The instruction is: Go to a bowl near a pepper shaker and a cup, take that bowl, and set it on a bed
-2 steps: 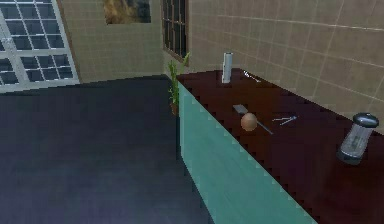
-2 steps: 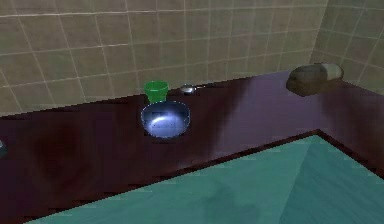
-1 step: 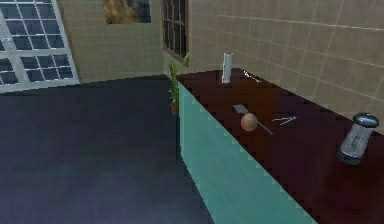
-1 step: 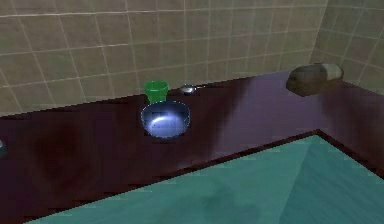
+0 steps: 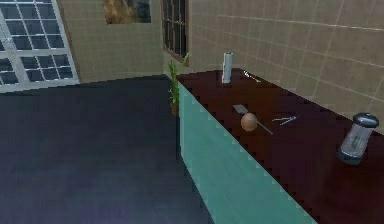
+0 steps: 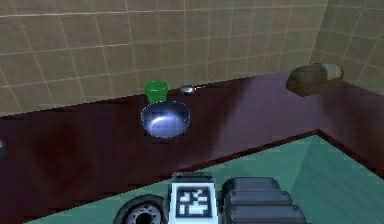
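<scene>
A shiny dark-blue bowl [image 6: 165,120] stands on the dark red countertop [image 6: 80,150] in the arm side view. A green cup [image 6: 155,91] is just behind it, near the tiled wall. In the forward view, a glass shaker with a silver cap [image 5: 358,138] stands on the same kind of counter at the right edge. The gripper [image 6: 150,212] shows at the arm side view's bottom edge, beside a white marked square [image 6: 195,200]. It lies nearer the picture's bottom than the bowl. Its far end is cut off, so I cannot tell whether it holds anything.
A brown loaf-like thing [image 6: 315,78] lies at the counter's far right corner, and a small metal utensil [image 6: 190,88] lies by the cup. The forward view has a teal counter front [image 5: 215,160], a white roll [image 5: 227,67], a round brown thing [image 5: 249,122], utensils [image 5: 285,120], a plant [image 5: 172,82] and dark open floor [image 5: 90,150].
</scene>
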Robot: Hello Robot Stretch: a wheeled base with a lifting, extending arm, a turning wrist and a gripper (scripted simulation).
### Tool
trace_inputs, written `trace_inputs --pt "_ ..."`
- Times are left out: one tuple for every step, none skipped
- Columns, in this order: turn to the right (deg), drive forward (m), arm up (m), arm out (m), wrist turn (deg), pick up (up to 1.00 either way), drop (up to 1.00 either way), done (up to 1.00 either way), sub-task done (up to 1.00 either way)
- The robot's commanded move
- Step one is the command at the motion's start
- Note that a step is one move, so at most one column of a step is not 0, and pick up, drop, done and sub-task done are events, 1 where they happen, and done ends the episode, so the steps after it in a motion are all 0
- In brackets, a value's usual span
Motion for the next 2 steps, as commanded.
trace_inputs --pt "0.0 0.00 0.00 0.30 0.0 0.00 0.00 0.00 0.00" --pt "0.0 0.00 0.00 0.00 45.0 0.00 0.00 0.00 0.00"
